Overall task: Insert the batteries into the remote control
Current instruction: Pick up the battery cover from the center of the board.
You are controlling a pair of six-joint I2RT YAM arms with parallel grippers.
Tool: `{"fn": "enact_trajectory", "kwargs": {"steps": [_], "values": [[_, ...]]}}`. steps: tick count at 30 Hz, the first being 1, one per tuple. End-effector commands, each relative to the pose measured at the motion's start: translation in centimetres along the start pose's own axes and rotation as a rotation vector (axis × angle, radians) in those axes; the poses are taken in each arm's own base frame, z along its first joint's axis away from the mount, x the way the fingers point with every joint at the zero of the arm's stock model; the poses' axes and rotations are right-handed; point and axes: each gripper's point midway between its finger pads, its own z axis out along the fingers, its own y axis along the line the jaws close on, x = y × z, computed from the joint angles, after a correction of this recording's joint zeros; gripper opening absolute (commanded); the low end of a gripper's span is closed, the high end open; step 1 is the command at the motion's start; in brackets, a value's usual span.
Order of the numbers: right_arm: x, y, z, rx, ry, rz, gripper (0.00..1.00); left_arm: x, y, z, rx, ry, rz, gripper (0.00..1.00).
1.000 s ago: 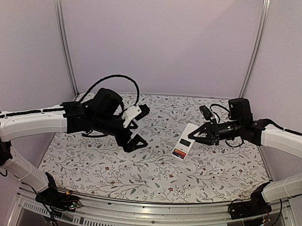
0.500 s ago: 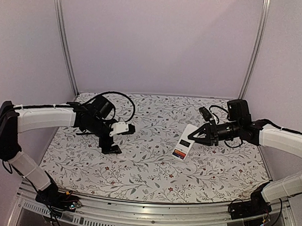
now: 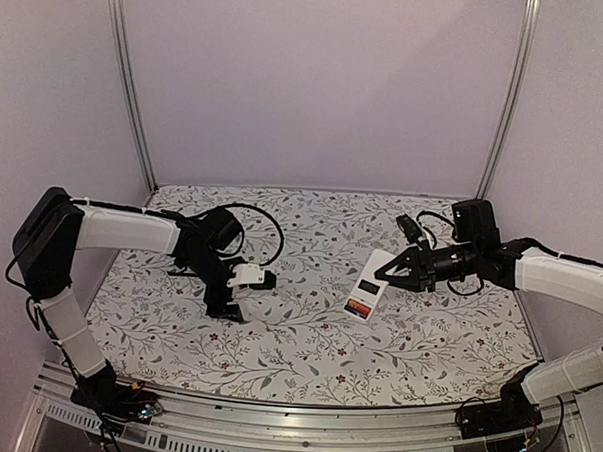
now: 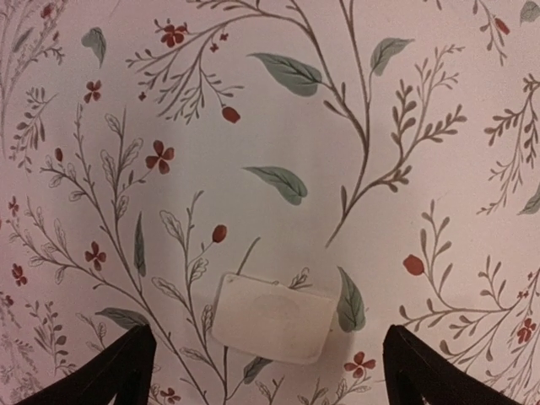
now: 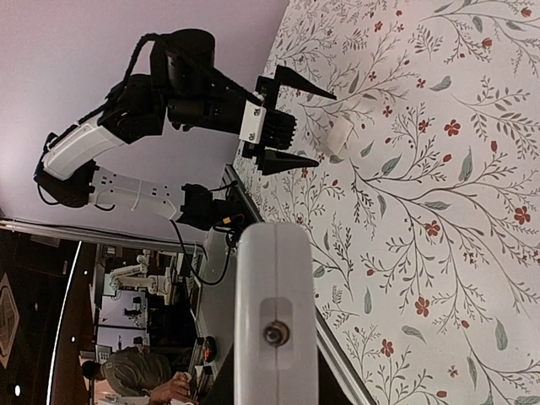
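My right gripper (image 3: 398, 273) is shut on the far end of the remote control (image 3: 369, 284) and holds it tilted above the table's right middle. The white back faces up with a dark rectangle, and a reddish-orange and dark patch (image 3: 357, 308) sits at the near end. It is too small to tell whether that patch is the batteries. In the right wrist view the remote control (image 5: 274, 321) shows end-on and hides the fingers. My left gripper (image 3: 240, 295) points down at the left, open. Its fingertips straddle a small flat white plastic piece (image 4: 274, 319) lying on the cloth.
The table carries a floral cloth (image 3: 296, 346). A metal rail (image 3: 273, 425) runs along the near edge, and grey walls with upright posts (image 3: 128, 78) close the back. In the right wrist view the left gripper (image 5: 287, 122) stands over the white piece (image 5: 340, 135).
The left arm has swung left and down from mid-air until its gripper points at the cloth over the white piece. The right arm and the remote control have not moved.
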Motion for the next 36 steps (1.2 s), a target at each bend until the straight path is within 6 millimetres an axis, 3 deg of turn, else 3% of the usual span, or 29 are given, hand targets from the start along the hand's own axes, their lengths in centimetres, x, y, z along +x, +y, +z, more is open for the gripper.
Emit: {"fn": "enact_trajectory", "kwargs": {"steps": [1,10,25,33,36], "values": [[-0.2,-0.2,0.1,-0.017,0.004,-0.017,0.0,-0.1,0.3,0.6,0.024,-0.008,0.022,0.95],[-0.1,-0.5,0.1,-0.016,0.005,-0.014,0.0,1.1,-0.7,2.2,0.071,0.035,0.029,0.9],[0.1,-0.4,-0.4,-0.018,-0.002,-0.016,0.0,1.9,-4.0,1.8,0.09,0.109,0.016,0.71],[0.0,-0.7,-0.4,-0.006,-0.013,-0.016,0.0,1.9,-4.1,1.9,0.069,0.115,-0.008,0.66],[-0.1,-0.9,-0.3,0.004,-0.026,-0.019,0.0,1.7,-3.8,1.9,0.051,0.109,-0.026,0.58]]}}
